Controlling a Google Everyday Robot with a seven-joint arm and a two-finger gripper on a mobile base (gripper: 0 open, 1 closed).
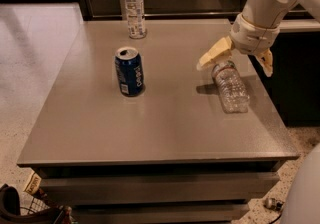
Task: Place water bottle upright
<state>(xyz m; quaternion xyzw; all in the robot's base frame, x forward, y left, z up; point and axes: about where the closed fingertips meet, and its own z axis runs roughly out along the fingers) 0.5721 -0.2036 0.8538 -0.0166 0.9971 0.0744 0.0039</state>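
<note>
Water bottle [231,90] lying on its side on the right part of the grey table [100,128], neck end toward the back and base toward the near edge, close to the right rim. The gripper [239,61] hangs just above the neck end with its jaws spread wide and holding nothing; one tan finger [212,56] stands to each side of the bottle's shoulder, and whether either touches the plastic cannot be told. The cap is hidden beneath the wrist. The bottle's body is clear, thin-walled plastic with ribs running round it, cylindrical and stout; how much water it holds cannot be judged. It probably handles as a light, springy object: the wall is likely to dent under a hard squeeze, the round form is free to roll on the smooth matt tabletop, and the ribs should offer the pads some purchase. A sensible hold is across the upper body just below the shoulder, where the wall is stiffer, with moderate force, so that the base can pivot down onto the table. Well to the left stands a blue soda can [130,72], glossy metal, upright; at the far edge stands a slimmer labelled bottle [135,10] with a white cap.
</note>
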